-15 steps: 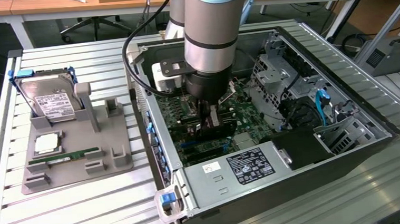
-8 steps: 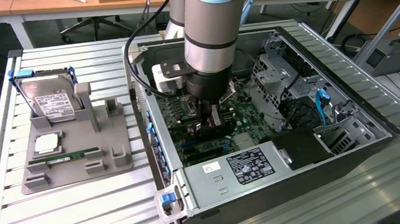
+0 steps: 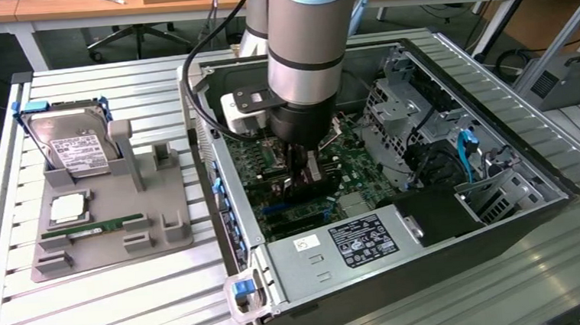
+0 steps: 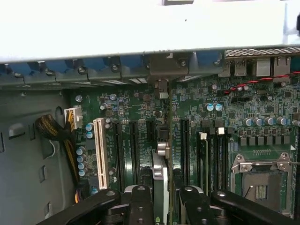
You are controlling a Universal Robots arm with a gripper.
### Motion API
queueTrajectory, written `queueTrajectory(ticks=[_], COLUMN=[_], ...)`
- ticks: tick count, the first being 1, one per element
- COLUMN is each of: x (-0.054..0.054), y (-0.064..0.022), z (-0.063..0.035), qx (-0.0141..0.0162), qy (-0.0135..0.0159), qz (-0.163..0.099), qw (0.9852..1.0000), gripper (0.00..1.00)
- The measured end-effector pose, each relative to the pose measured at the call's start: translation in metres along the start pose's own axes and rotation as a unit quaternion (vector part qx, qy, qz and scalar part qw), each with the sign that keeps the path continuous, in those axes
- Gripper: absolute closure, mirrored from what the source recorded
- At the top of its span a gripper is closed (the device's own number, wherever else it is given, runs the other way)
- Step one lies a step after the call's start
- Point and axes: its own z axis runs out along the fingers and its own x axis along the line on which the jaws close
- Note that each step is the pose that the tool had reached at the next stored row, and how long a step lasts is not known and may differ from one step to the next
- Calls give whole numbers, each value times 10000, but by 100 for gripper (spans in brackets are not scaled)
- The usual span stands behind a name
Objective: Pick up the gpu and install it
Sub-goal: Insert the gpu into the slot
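Pinching the thin green gpu (image 4: 159,187) edge-on, black fingers (image 4: 140,206) above the glossy motherboard (image 4: 211,122).

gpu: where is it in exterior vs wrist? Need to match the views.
Exterior view: the gpu is mid-frame inside the open case, held in the end effector just above the motherboard.
Wrist view: the gpu is seen edge-on, low in the centre of the picture, between the two black fingers, standing among the expansion slots.
Shared landmark: the green motherboard.
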Motion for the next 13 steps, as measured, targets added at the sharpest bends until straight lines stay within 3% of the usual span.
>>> queueTrajectory(ticks=[10, 13], x=[-29, -30], y=[-11, -10], z=[13, 13], qx=[-3, -4], qy=[-47, -50], qz=[2, 3], qw=[10000, 10000], gripper=[73, 73])
